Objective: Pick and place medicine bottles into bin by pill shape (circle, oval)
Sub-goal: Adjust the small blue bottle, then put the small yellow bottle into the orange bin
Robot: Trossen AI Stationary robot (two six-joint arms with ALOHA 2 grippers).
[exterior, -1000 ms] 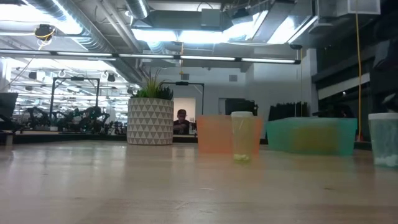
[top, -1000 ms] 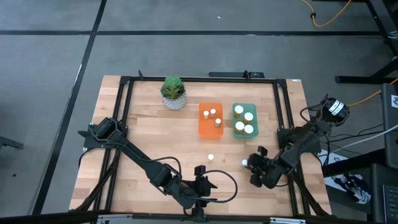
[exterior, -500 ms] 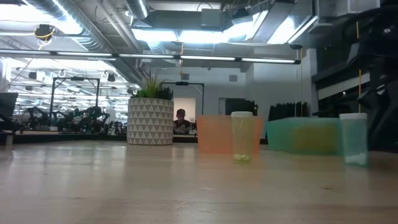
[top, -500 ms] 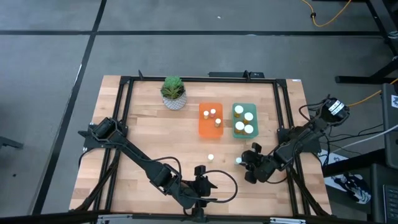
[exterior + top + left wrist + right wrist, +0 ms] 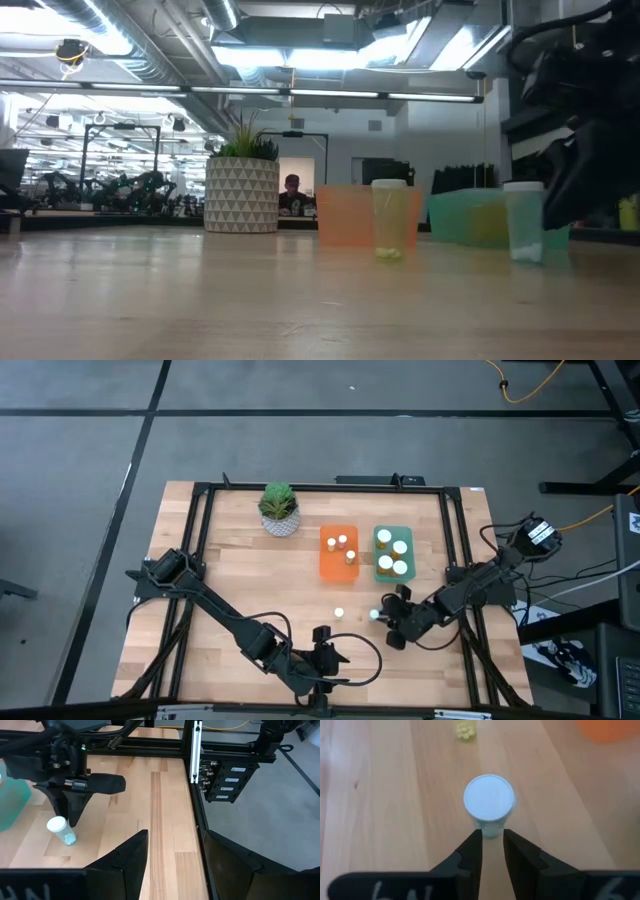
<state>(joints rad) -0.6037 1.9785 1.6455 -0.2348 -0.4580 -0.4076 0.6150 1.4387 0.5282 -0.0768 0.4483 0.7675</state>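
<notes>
Two medicine bottles stand upright on the table. One with yellow pills stands alone. The other, with pale pills, stands just ahead of my shut right gripper. More white-capped bottles stand in the orange bin and the green bin at the far middle. My left gripper waits open near the front edge, nothing between its fingers. My right gripper meets the pale-pill bottle's side wall, low down below the cap, with the ends of its shut fingers. It comes slanting down from the table's right. The bottle stands upright on its base on the table.
A green plant in a white patterned pot stands at the far left of the bins. A black frame runs round the table top. Bare wood lies between the bottles and the bins.
My right gripper has gone toward the table's left edge and a little toward the far edge, staying shut. The pale-pill bottle has slid along the table ahead of it, still upright, closer to the yellow-pill bottle.
</notes>
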